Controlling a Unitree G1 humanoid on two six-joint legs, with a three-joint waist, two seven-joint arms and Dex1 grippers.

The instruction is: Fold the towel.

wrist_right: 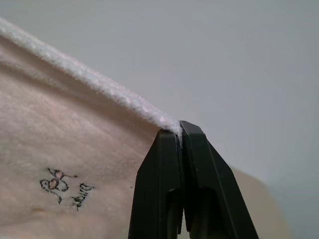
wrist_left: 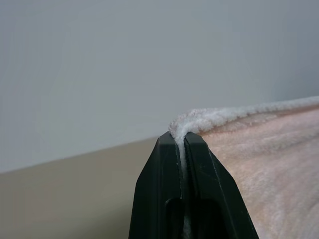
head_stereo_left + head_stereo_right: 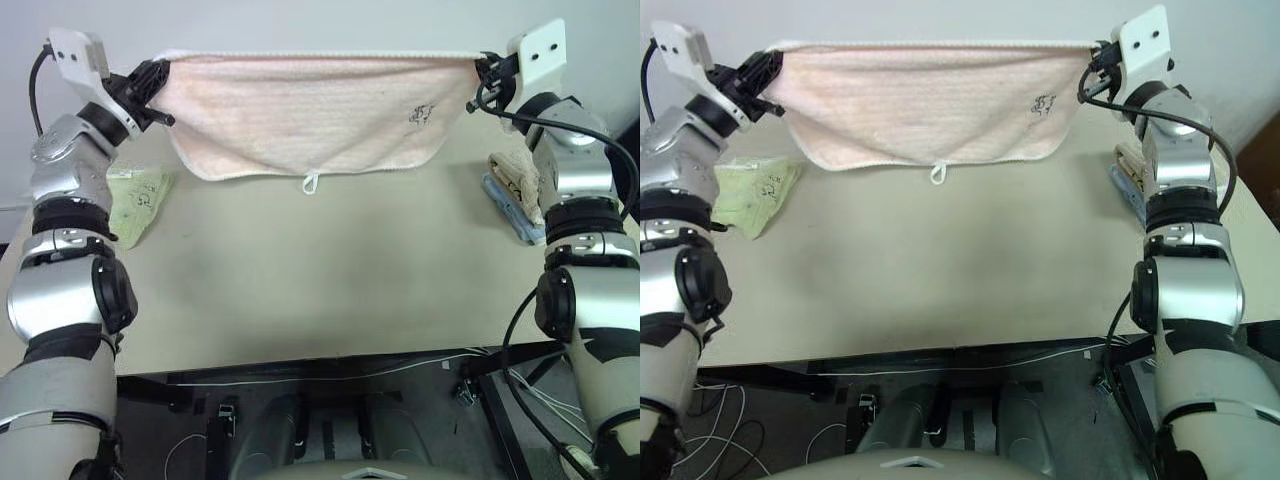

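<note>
Desk [image 3: 330,290]: a broad beige top that spans the scene, bare across its middle.
Towel [image 3: 300,110]: pale pink terry cloth, held up in the air above the far part of the desk, stretched wide between the two grippers. Its top edge, with white stitched edging, runs nearly straight and level from one gripper to the other; the body hangs down in a shallow curve, clear of the desk.
Green towel [image 3: 138,200]: light green, lying on the desk at the robot's left, below the raised left arm.
Beige and blue towels [image 3: 515,190]: stacked on the desk at the robot's right, beige on top of blue.
Left gripper [image 2: 181,142]: fingers pressed together, clamped on the towel's top left corner.
Right gripper [image 1: 179,130]: fingers pressed together, clamped on the towel's top right corner.
Dark mark [image 3: 421,114]: small print on the towel near its right end.
Loop [image 3: 311,182]: small, white, hanging from the middle of the lower edge.
</note>
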